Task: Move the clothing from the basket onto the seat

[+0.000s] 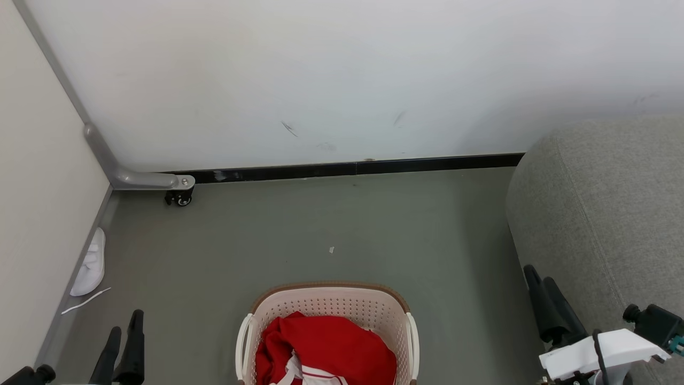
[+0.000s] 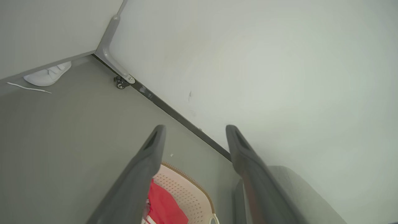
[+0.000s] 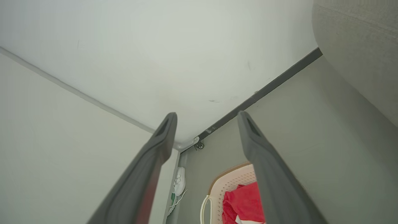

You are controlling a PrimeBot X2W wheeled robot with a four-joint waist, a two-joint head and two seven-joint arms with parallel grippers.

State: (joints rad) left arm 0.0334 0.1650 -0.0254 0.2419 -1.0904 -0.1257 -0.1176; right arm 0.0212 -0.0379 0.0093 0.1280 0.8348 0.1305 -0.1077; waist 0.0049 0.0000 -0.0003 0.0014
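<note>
At bottom edge, half-cropped basket [image 1: 342,305], clothing [image 1: 334,342]

**Open drop into the basket; seat crowds the right**

You have bare floor [image 1: 331,224] beyond the basket [image 1: 331,306] and on both its sides. Its mouth lies open from above, with the clothing [image 1: 331,342] heaped inside. The seat [image 1: 604,214] bulks up just beside your right tool [image 1: 538,275]. Left of your left tool [image 1: 126,323], the side wall [image 1: 32,187], a white shoe [image 1: 91,264] and a castor [image 1: 180,199] edge the floor.
</note>
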